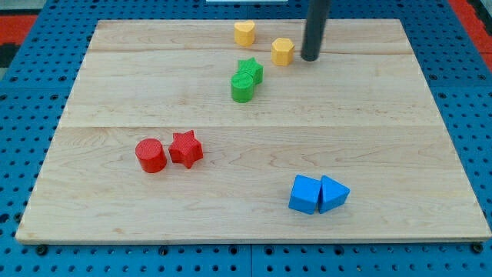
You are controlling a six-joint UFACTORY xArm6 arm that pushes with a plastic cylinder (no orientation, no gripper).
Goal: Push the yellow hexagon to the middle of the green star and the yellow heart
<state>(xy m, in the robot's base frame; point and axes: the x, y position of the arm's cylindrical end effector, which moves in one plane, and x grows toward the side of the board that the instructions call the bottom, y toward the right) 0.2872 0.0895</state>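
Wood-grain table [254, 208] carries matte blocks. At its twelve o'clock edge, the yellow hexagon [283, 51] sits just left of my tip [310, 58], between yellow heart [244, 33] at ten o'clock and ridged green star [249, 71] at seven. No fingers exist; the rod's top is cropped.

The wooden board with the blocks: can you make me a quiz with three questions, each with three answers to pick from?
1. Where is my tip?
A. just to the view's right of the yellow hexagon
B. between the blue blocks
C. on the red star

2. How many red blocks?
A. one
B. two
C. four

3. The green star and green cylinder are
A. far apart
B. stacked
C. touching side by side

Answers: 1 A, the rod ends beside the hexagon. 2 B, the red cylinder and the star. 3 C, no gap shows between them.
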